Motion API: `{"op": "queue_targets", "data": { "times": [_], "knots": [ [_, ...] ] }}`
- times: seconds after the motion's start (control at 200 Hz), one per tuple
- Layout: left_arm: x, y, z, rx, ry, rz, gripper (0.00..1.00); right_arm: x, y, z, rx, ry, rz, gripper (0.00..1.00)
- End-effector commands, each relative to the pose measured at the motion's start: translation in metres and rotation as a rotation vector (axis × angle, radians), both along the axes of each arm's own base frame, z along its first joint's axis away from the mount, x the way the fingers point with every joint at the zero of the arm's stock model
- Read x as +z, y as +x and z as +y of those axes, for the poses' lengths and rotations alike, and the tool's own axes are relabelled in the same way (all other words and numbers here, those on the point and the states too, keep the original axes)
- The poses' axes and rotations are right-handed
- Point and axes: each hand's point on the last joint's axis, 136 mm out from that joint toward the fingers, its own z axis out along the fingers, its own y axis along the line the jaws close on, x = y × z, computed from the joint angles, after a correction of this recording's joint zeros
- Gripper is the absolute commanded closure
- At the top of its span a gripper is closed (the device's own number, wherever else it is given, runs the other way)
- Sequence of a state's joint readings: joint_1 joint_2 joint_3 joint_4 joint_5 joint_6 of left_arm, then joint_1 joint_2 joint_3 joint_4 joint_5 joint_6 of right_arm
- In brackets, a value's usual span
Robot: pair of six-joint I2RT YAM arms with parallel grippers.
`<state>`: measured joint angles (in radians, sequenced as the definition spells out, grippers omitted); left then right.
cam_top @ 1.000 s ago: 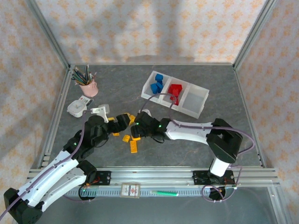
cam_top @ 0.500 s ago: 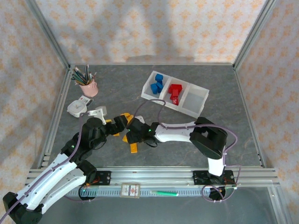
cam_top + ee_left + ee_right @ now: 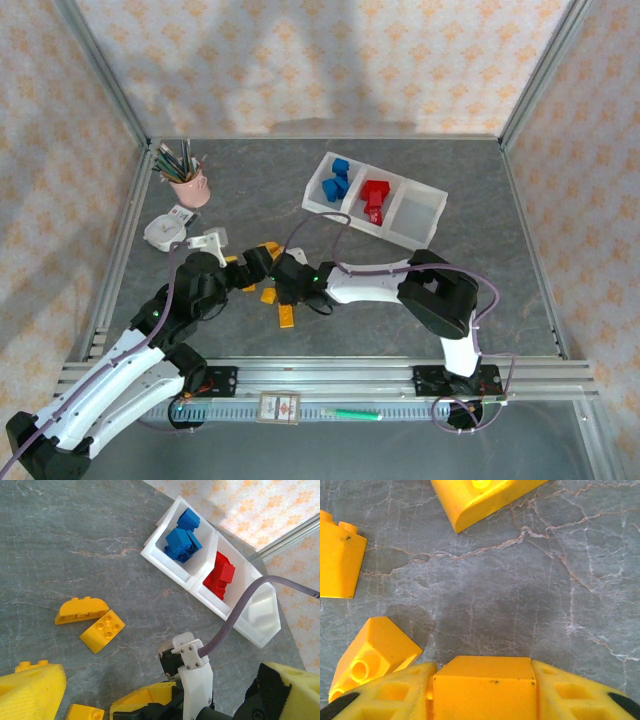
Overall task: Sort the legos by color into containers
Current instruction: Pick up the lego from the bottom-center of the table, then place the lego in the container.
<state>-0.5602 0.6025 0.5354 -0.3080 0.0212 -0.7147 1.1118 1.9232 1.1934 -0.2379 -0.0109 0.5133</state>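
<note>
Tray (image 3: 418,215): blue bricks (image 3: 336,180) in its left-end compartment, red bricks (image 3: 375,198) in the mid one. Top cam: both arms reach over loose yellow bricks (image 3: 287,314), on the near side of the tray, well apart from it. R wrist cam: right gripper (image 3: 482,690) clenched on a yellow brick (image 3: 482,672), squarely betw. the pads. L wrist cam: left gripper (image 3: 162,695) fingers spread wide, released.

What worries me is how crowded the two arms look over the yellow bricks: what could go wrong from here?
1. The left gripper and right gripper sit almost touching; lifting either could knock the other.
2. The right one grips a yellow brick, with a loose brick right beside its finger that may get dragged.
3. The empty compartment lies beyond the red bricks; an early drop would missort.
</note>
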Motion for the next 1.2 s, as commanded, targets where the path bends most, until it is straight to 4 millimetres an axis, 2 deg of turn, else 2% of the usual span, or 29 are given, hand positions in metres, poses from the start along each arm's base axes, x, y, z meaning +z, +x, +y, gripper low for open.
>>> {"op": "queue_targets", "data": {
  "times": [0.0, 0.17, 0.265, 0.395, 0.516, 0.631, 0.866, 0.966, 1.071, 1.191],
  "knots": [
    [-0.002, 0.000, 0.004, 0.014, 0.004, 0.007, 0.01, 0.015, 0.007, -0.004, -0.036, 0.005, -0.036, 0.61],
    [0.006, 0.000, 0.003, 0.008, -0.004, -0.008, 0.01, 0.035, 0.013, -0.020, -0.082, 0.045, -0.046, 0.64],
    [0.010, 0.001, 0.001, 0.001, -0.009, -0.013, 0.01, 0.048, 0.017, -0.035, -0.120, 0.073, -0.053, 0.64],
    [0.017, 0.004, -0.005, -0.019, -0.021, -0.026, 0.01, 0.065, 0.028, -0.065, -0.197, 0.108, -0.064, 0.64],
    [0.023, 0.009, -0.015, -0.054, -0.038, -0.038, 0.01, 0.079, 0.042, -0.102, -0.285, 0.123, -0.084, 0.64],
    [0.027, 0.015, -0.028, -0.099, -0.058, -0.045, 0.01, 0.090, 0.060, -0.145, -0.388, 0.124, -0.105, 0.64],
    [0.035, 0.029, -0.065, -0.193, -0.104, -0.060, 0.01, 0.120, 0.106, -0.250, -0.626, 0.114, -0.202, 0.64],
    [0.036, 0.034, -0.081, -0.227, -0.118, -0.065, 0.01, 0.126, 0.125, -0.295, -0.735, 0.095, -0.227, 0.64],
    [0.036, 0.041, -0.095, -0.252, -0.111, -0.064, 0.01, 0.130, 0.148, -0.327, -0.815, 0.122, -0.254, 0.63],
    [0.037, 0.050, -0.107, -0.271, -0.110, -0.069, 0.01, 0.126, 0.177, -0.345, -0.851, 0.088, -0.255, 0.63]
  ]
}}
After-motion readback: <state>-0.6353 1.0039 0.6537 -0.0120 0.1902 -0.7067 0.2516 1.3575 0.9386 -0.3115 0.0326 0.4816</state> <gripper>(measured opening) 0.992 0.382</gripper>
